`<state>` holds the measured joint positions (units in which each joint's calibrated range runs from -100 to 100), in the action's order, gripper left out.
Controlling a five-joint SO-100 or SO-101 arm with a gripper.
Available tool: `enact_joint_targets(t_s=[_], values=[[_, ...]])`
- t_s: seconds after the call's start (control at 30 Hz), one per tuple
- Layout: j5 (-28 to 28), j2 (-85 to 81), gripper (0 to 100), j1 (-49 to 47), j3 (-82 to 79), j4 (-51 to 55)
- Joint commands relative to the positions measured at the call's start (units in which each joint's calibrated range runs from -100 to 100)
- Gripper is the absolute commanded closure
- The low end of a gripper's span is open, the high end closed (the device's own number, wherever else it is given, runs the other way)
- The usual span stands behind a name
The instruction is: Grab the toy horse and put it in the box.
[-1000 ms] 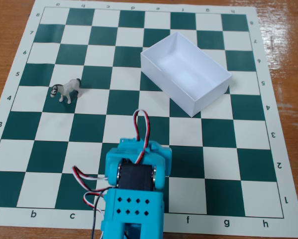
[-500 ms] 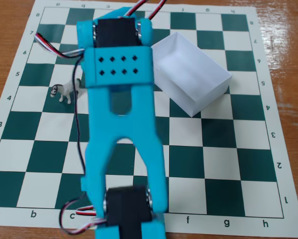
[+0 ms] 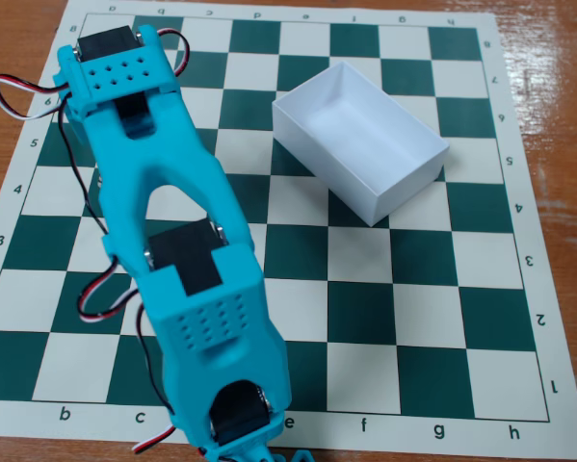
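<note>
Arm: a turquoise plastic arm (image 3: 177, 250) stretches across the left half of the fixed view, from the upper left corner down to the bottom edge, hanging over the board's a-to-e columns.
Servos: black motor blocks sit in the arm's joints, one near the top (image 3: 108, 45), one mid-way (image 3: 194, 258), one at the bottom (image 3: 240, 409).
Cables: red, white and black wires (image 3: 18, 96) loop out on the arm's left side and trail down beside it.
Fingers: the arm's lowest part runs out of the picture at the bottom edge, so the fingers cannot be made out, and I cannot tell whether they are apart or together.
Box: the white lidless box (image 3: 404, 178) sits on the board's upper right, turned at an angle to the squares, well apart from the arm. Its inside shows only white floor and walls.
Toy horse: I cannot find it anywhere in the fixed view; it is not on the open squares and not in the box.
Chessboard: a green-and-white printed mat (image 3: 365, 318) with letters along the bottom edge and numbers along the right edge, lying flat.
Worktop: reddish-brown wood (image 3: 558, 58) shows around the mat's edges.
</note>
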<state>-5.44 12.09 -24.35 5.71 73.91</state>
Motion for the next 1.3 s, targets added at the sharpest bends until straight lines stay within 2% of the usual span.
enact_joint_targets(t_s=[0.0, 0.13, 0.3, 0.87, 0.93, 1.0, 1.07, 1.1, 1.13, 1.27], values=[[-1.08, 5.53, 63, -0.37, 8.54, 0.1], [-1.96, 12.69, 62, -0.3, 16.09, 0.1], [-2.84, 18.98, 56, 0.28, 22.37, -0.48], [-2.4, 32.78, 56, -1.37, 29.29, 0.35], [-2.35, 33.84, 61, -1.58, 30.47, 0.93], [-2.06, 34.38, 71, -1.58, 31.11, 1.01], [-1.96, 34.82, 93, -1.72, 31.38, 1.01], [-2.21, 35.08, 97, -1.8, 31.48, 1.18], [-2.4, 35.26, 100, -1.87, 31.48, 1.26], [-2.01, 35.35, 100, -1.94, 31.48, 1.76]])
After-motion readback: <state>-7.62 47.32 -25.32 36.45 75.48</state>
